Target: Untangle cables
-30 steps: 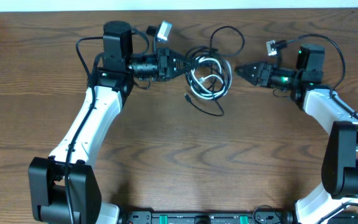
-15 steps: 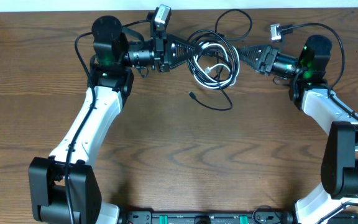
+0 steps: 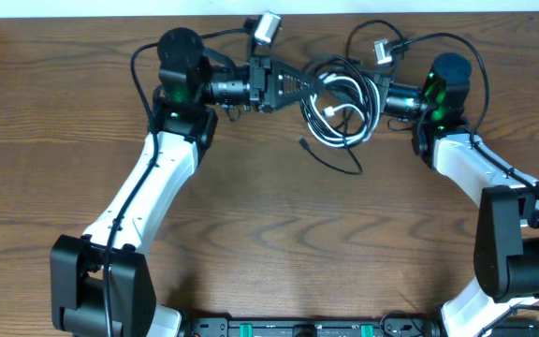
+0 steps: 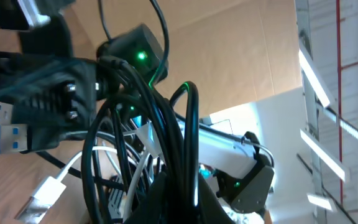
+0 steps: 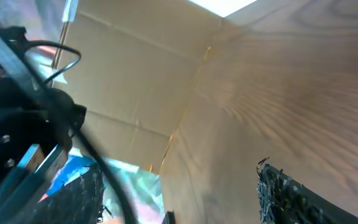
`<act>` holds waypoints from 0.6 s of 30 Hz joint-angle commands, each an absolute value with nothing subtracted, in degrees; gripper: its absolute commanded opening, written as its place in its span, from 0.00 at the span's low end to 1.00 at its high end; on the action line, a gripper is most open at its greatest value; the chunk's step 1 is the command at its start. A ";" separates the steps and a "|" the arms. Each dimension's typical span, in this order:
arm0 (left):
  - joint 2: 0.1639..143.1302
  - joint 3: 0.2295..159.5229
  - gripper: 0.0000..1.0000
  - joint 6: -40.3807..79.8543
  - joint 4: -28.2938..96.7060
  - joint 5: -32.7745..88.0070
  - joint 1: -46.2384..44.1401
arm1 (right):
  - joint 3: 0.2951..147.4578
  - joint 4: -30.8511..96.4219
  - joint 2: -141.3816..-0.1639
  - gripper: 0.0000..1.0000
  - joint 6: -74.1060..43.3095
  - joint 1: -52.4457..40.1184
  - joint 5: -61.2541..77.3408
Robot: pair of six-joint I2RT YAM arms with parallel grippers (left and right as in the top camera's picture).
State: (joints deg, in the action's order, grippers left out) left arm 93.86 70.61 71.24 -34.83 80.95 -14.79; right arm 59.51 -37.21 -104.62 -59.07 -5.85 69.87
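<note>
The cables (image 3: 344, 131) are a tangled bundle of black loops with a white cord (image 3: 330, 113) inside, near the table's far edge. A black tail with a small plug (image 3: 304, 143) trails toward the front. My left gripper (image 3: 309, 80) is shut on the black strands at the bundle's left side. In the left wrist view the jaws (image 4: 180, 199) pinch several black cords, and the white cord's plug (image 4: 44, 190) hangs at the left. My right gripper (image 3: 373, 96) is open at the bundle's right edge. In the right wrist view its fingers (image 5: 185, 202) are wide apart, with one black cord (image 5: 95, 152) crossing by the left finger.
The wooden table (image 3: 269, 234) extends toward the front. Its far edge meets a white strip (image 3: 110, 7) just behind both arms. The arms' own thick wires and silver cameras (image 3: 269, 26) (image 3: 385, 50) stand above the wrists.
My left gripper has carried the bundle to the right and toward the far edge. My right gripper has swung round and now sits against the bundle's right side.
</note>
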 commanded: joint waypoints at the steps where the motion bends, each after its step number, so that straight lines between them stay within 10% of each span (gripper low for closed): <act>1: 93.97 71.35 0.07 69.08 -35.44 82.52 -15.40 | 59.79 -37.47 -104.60 0.76 -59.77 -6.50 71.48; 5: 93.97 71.35 0.07 69.32 -35.44 82.56 -16.82 | 59.79 -37.23 -104.60 0.59 -58.37 -7.09 69.01; 10: 93.97 71.35 0.07 70.15 -35.44 83.26 -17.61 | 59.79 -28.34 -104.60 0.03 -48.53 -6.59 58.83; 18: 93.97 71.35 0.07 70.13 -35.44 85.52 -17.58 | 59.79 -4.91 -104.60 0.01 -31.83 -4.08 36.42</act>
